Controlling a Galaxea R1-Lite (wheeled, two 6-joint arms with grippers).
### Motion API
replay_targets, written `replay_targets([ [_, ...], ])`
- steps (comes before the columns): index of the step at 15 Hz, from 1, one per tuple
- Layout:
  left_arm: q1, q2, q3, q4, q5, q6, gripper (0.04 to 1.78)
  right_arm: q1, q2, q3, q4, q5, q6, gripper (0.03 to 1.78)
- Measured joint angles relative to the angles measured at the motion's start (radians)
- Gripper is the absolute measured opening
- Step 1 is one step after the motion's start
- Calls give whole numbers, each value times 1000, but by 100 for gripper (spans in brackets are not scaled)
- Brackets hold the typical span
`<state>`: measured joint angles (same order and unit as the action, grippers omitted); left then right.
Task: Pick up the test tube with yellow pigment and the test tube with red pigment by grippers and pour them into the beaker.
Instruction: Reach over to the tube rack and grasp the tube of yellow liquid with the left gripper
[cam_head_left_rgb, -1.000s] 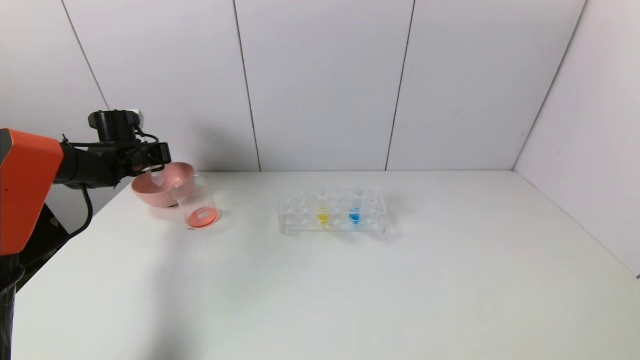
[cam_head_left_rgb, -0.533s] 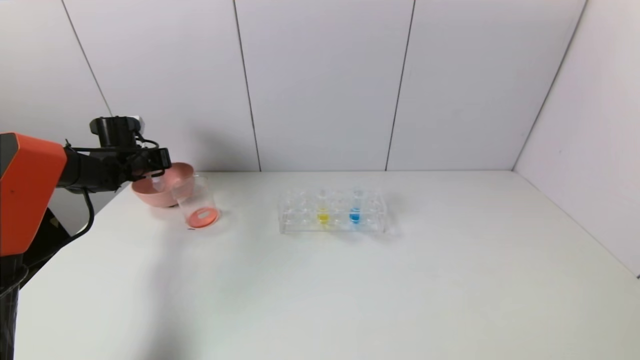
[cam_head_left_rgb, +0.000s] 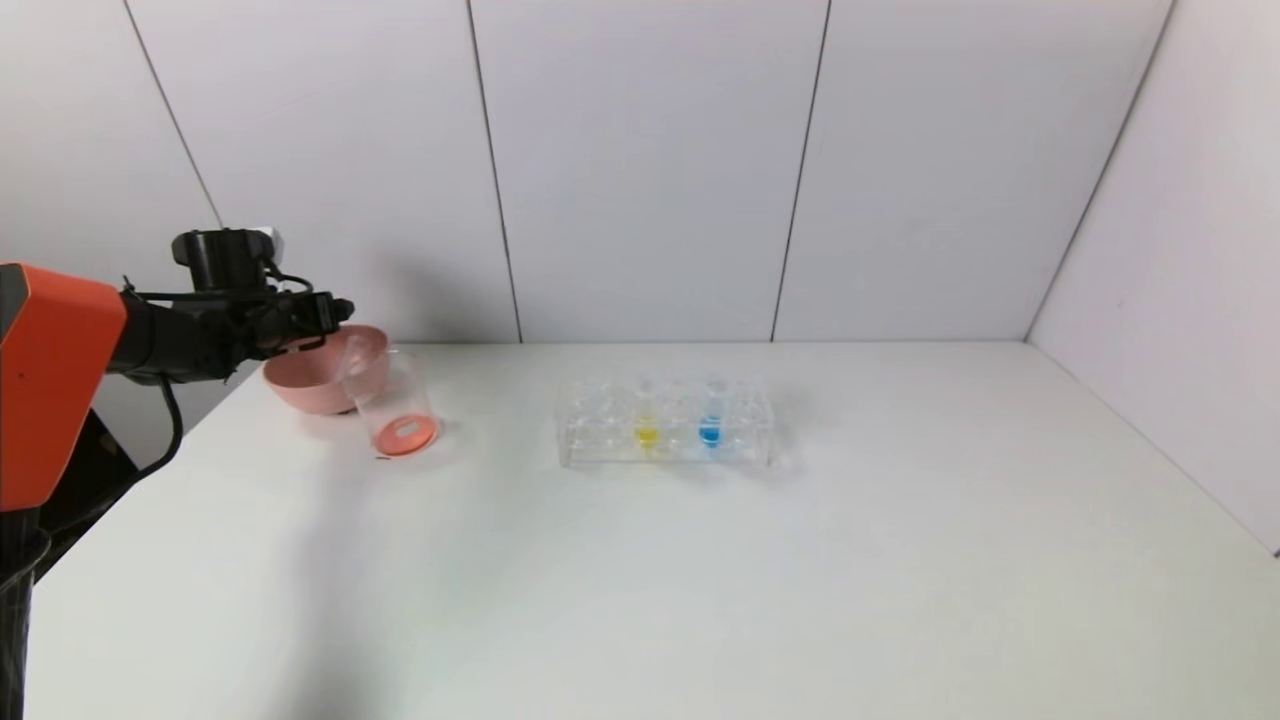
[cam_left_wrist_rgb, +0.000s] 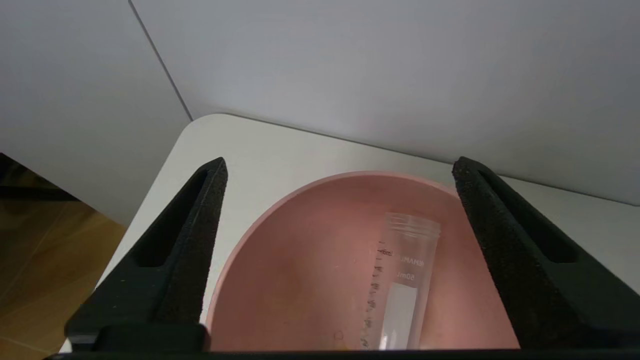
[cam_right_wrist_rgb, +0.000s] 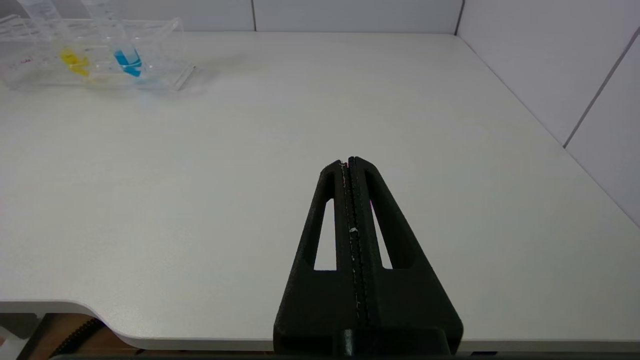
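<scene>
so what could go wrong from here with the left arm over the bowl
1. The left gripper hangs open just above the pink bowl, with an empty tube lying inside; dipping on withdrawal could knock the bowl.
2. The beaker with red liquid stands right against the bowl, so a nudge might tip it.
3. The test tube with yellow pigment sits beside a blue tube; a misaimed grasp could grab the wrong one.

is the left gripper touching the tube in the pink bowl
Apart. The left wrist view shows the left gripper open, the tube lying loose in the pink bowl.
</scene>
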<state>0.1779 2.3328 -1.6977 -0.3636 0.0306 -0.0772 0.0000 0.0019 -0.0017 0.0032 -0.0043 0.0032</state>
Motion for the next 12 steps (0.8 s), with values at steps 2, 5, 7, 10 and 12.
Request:
replay_targets([
  [2,-7,-37,22,-1,-16,-1,175,0,0,0,0,0,0,11],
  [5,-26,-141,91,-9,-40,-14,178,0,0,0,0,0,0,11],
  [7,-45,-224,153,-11,-43,-16,178,0,0,0,0,0,0,11],
  [10,-74,-363,270,-41,-45,-16,178,0,0,0,0,0,0,11],
  [12,-109,-456,359,-85,-45,-16,178,0,0,0,0,0,0,11],
])
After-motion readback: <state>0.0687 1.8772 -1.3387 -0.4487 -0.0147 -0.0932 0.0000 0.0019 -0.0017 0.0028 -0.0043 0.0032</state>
